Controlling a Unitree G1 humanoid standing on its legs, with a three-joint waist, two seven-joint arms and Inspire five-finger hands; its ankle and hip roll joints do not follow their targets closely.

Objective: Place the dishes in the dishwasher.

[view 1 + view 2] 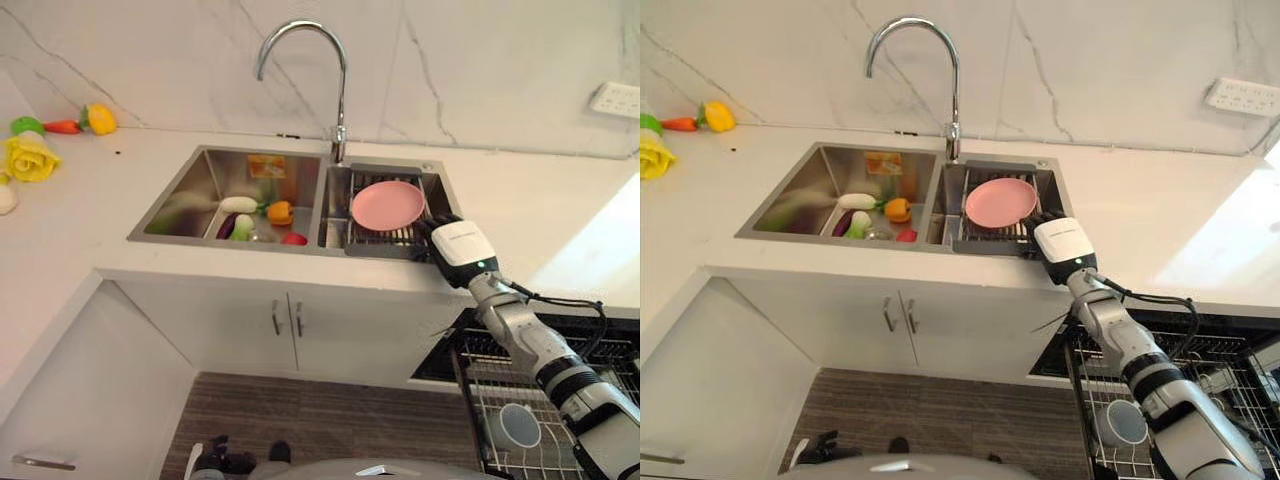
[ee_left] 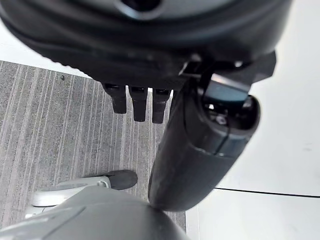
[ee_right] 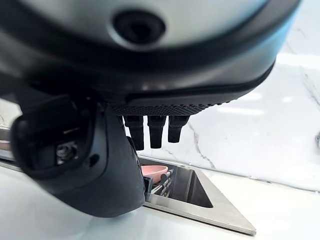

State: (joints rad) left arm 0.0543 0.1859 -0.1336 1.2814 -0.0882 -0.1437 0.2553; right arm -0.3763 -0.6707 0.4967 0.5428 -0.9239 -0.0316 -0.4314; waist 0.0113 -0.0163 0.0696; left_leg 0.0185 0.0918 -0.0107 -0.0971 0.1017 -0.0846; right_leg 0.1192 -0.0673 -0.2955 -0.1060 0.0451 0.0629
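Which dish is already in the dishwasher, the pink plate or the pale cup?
The cup: it sits in the dishwasher rack low on the right. The pink plate lies in the sink rack, by the right hand.

Pink plate (image 1: 387,204) (white marbled wall (image 1: 480,70))

Tall faucet (image 1: 310,70) arches behind the pink plate (image 1: 387,204); above lies open.

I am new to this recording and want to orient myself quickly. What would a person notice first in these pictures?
The round pink plate lying on the metal rack in the right basin of the steel sink stands out first, with the robot's right hand at the sink's front edge beside it, fingers straight. Next come the toy vegetables in the left basin and the open dishwasher's wire rack at lower right, holding a pale cup.
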